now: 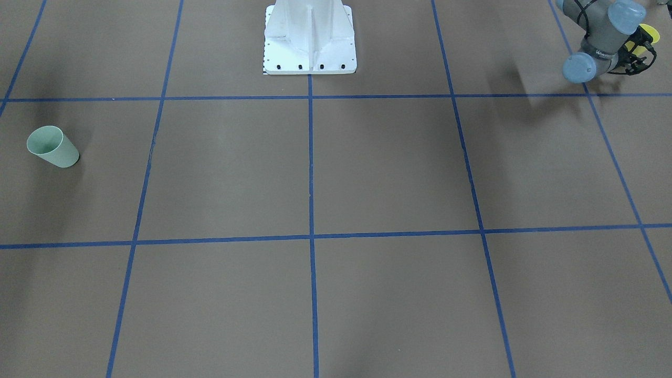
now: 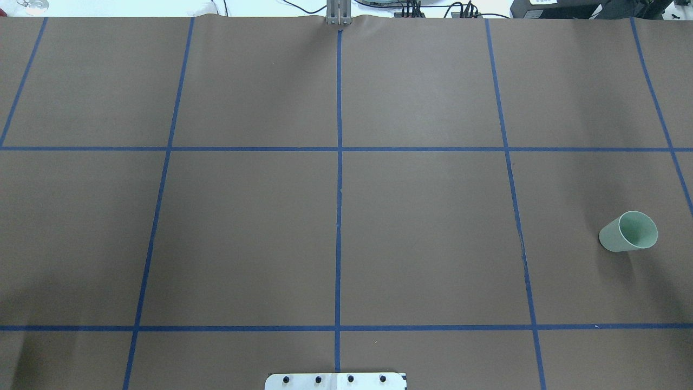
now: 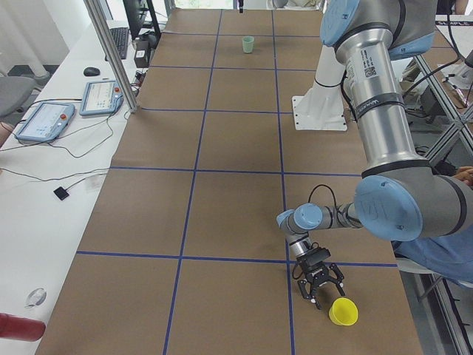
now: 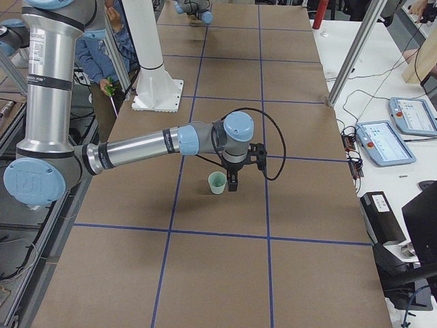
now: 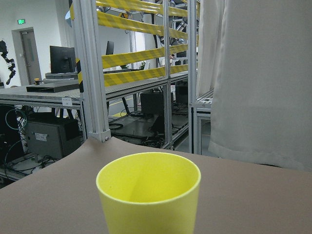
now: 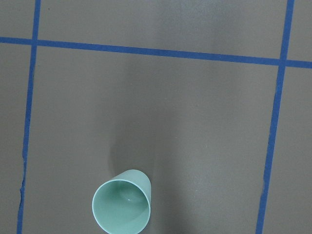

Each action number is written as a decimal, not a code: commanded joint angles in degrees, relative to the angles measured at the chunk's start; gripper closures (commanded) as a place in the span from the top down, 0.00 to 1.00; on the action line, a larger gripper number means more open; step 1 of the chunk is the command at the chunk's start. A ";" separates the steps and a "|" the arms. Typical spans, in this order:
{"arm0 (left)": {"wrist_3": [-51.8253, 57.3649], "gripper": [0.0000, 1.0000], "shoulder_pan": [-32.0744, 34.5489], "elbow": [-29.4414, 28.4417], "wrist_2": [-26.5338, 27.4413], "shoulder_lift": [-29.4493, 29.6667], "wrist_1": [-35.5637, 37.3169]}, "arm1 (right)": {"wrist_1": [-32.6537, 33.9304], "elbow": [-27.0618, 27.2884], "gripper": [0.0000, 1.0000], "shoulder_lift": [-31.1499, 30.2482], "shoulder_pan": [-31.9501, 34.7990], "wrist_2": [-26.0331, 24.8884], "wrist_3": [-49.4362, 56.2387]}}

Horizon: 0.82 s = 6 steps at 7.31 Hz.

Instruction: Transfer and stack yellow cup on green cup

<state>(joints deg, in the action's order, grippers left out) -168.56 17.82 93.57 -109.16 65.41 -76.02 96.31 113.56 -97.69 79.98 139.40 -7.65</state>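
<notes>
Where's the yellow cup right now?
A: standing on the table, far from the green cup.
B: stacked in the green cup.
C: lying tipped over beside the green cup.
A: the yellow cup stands upright at one end of the table, the green cup at the other.

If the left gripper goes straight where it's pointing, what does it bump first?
Most likely the yellow cup, upright just ahead of the left gripper; depth is unclear.

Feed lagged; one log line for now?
left gripper open beside upright yellow plastic cup | right gripper by pale green plastic cup, state unclear | unstacked
</notes>
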 commanded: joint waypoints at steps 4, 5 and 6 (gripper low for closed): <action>-0.10 0.99 -0.33 -5.67 -2.38 -0.37 -1.76 | 0.01 0.96 1.00 0.13 0.00 0.00 0.00; -0.80 0.99 -0.50 -6.11 -2.55 -0.37 -3.16 | 0.01 2.01 1.00 0.13 0.00 0.08 -0.09; -1.76 0.99 -0.68 -6.20 -2.55 -0.37 -3.26 | 0.01 1.93 1.00 0.22 0.00 0.00 -0.09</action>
<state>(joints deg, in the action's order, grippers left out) -169.35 17.34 87.85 -111.63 65.04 -78.63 96.33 115.15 -97.55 79.98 139.43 -7.70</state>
